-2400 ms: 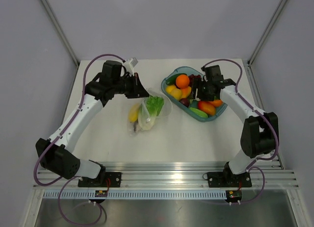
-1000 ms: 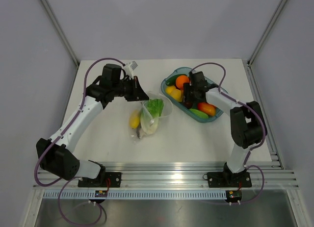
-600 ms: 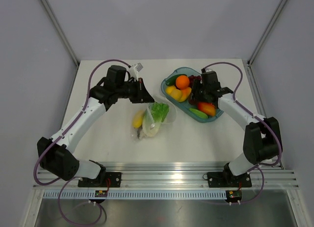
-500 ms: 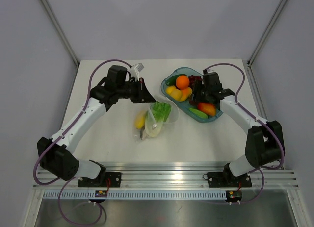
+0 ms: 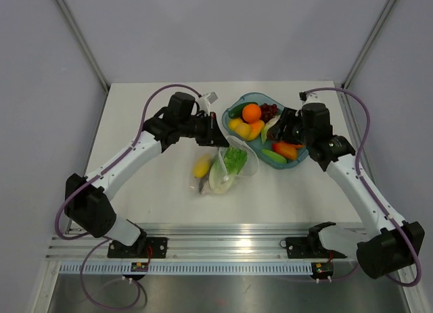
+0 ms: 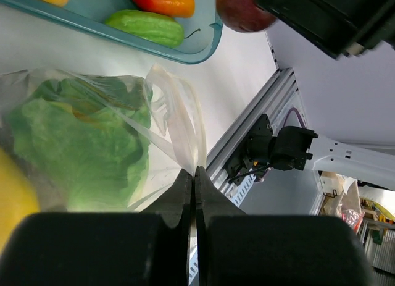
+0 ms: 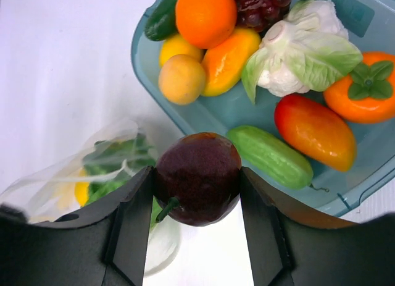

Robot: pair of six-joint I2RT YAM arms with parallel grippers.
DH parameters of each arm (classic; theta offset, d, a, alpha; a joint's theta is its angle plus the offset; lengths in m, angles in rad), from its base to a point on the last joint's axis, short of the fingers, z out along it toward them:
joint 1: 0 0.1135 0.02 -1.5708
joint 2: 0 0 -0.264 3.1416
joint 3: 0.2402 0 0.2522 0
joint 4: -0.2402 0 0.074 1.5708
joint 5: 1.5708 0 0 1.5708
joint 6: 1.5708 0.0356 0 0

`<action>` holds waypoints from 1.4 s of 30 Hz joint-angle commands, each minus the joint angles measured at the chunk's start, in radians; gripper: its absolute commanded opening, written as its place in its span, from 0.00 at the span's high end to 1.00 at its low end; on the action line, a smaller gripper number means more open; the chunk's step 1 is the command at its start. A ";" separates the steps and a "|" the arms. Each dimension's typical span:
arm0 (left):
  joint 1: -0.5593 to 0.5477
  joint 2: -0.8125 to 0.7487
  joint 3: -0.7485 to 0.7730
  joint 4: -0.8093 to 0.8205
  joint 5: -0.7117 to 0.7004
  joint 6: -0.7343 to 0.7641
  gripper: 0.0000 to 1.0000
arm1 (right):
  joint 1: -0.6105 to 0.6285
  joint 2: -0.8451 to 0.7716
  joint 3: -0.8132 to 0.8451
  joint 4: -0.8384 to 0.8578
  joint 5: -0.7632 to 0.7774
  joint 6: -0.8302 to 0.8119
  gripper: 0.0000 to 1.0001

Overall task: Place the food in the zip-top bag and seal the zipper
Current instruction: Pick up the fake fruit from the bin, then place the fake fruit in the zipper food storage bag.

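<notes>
The clear zip-top bag [image 5: 226, 170] lies just left of the teal tray [image 7: 370, 17], mouth open toward it and zipper [image 6: 179, 125] unsealed. It holds lettuce [image 5: 235, 160] and a lemon [image 5: 203, 166]. A dark red fruit [image 7: 197, 175] is clamped in the right gripper [image 7: 197, 182] high above the tray.

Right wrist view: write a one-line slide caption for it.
Right tool grips a dark red fruit, with the teal tray and clear bag below.

White flat tabletop [image 5: 155, 191] sat in the middle, with plain pale grey walls [image 5: 223, 29] closing in behind and on both sides. Slanted silver metal posts [image 5: 78, 36] ran up the corners, a ribbed aluminium rail [image 5: 230, 240] lined the near edge, and the light was soft and even.
</notes>
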 commanded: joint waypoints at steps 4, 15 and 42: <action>-0.025 0.068 0.090 0.075 0.031 -0.030 1.00 | -0.004 -0.104 0.011 -0.081 -0.175 0.031 0.70; -0.044 0.120 0.169 0.058 0.032 -0.041 1.00 | 0.146 -0.135 -0.137 0.136 -0.319 0.172 0.69; -0.071 0.119 0.149 0.133 0.060 -0.093 1.00 | 0.235 0.189 -0.277 0.671 -0.465 0.430 0.54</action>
